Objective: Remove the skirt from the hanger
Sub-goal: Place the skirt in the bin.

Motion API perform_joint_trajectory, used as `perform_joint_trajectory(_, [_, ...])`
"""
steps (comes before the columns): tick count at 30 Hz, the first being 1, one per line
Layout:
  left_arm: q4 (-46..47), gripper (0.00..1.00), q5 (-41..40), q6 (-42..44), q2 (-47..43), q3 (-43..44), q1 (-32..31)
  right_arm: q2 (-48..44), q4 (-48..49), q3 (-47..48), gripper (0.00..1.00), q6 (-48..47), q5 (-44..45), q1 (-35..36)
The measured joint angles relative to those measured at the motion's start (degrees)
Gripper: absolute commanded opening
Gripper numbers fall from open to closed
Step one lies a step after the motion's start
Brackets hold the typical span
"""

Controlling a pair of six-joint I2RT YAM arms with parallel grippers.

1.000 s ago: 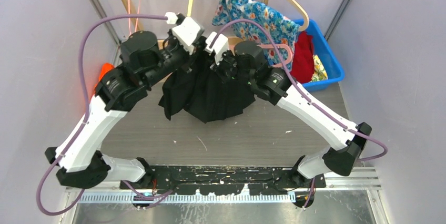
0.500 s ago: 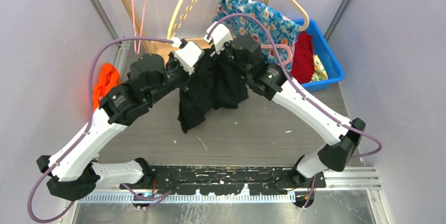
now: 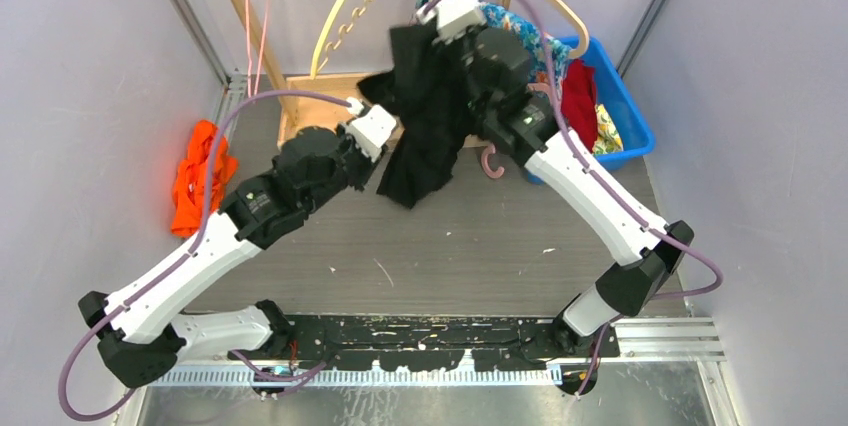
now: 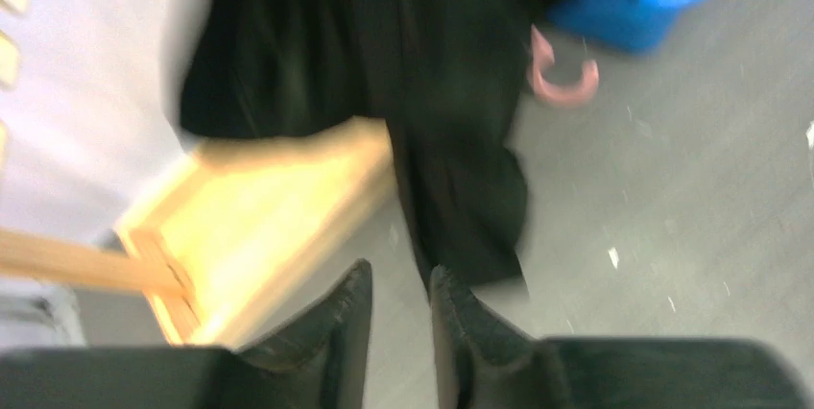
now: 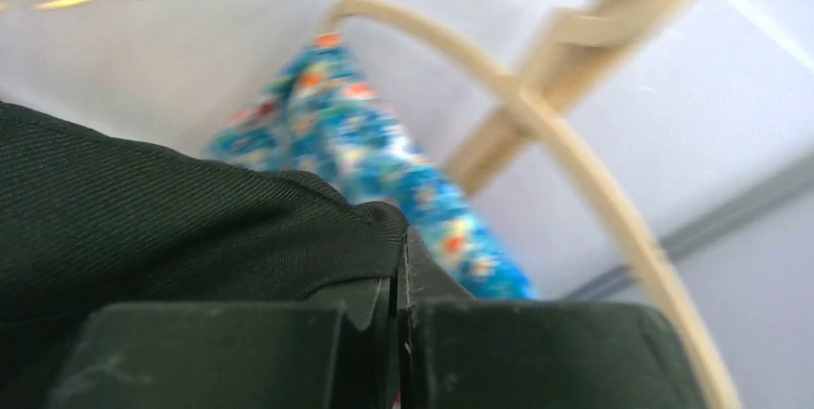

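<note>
Skirt: black, hanging in the air over the far edge of the counter near its middle, loose end trailing toward the left arm. Right gripper is clamped tight on a thick fold of it. Left gripper sits below the cloth, fingers a narrow slit apart, nothing between them. The pink hanger hook lies on the counter toward the far right corner, beside the blue bin. We cannot tell whether its clips are free of the cloth. We judge the fabric light, limp and not slippery. It is best taken at the waistband, where it bunches thickest.
</note>
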Motion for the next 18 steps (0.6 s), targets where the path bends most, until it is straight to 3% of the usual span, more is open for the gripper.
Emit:
perform_joint_trajectory(2, [-1.60, 0.52, 0.66, -1.99, -1.14, -4.66, 0.00, 0.50, 2.82, 2.45, 0.01, -0.74, 3.08, -3.63])
perform_joint_trajectory(4, [-2.25, 0.56, 1.29, -4.55, -3.15, -9.33, 0.00, 0.50, 5.33, 3.72, 0.01, -1.22, 5.60, -6.38])
perform_joint_trajectory(10, [-1.64, 0.50, -0.37, -8.68, -10.19, -18.67, 0.02, 0.37, 13.73, 4.44, 0.01, -4.22, 11.63, -9.09])
perform_joint_trajectory(18, [5.68, 0.47, 2.67, -7.26, 4.02, -18.97, 3.06, -3.96, 22.75, 5.64, 0.01, -9.38, 15.10, -13.68])
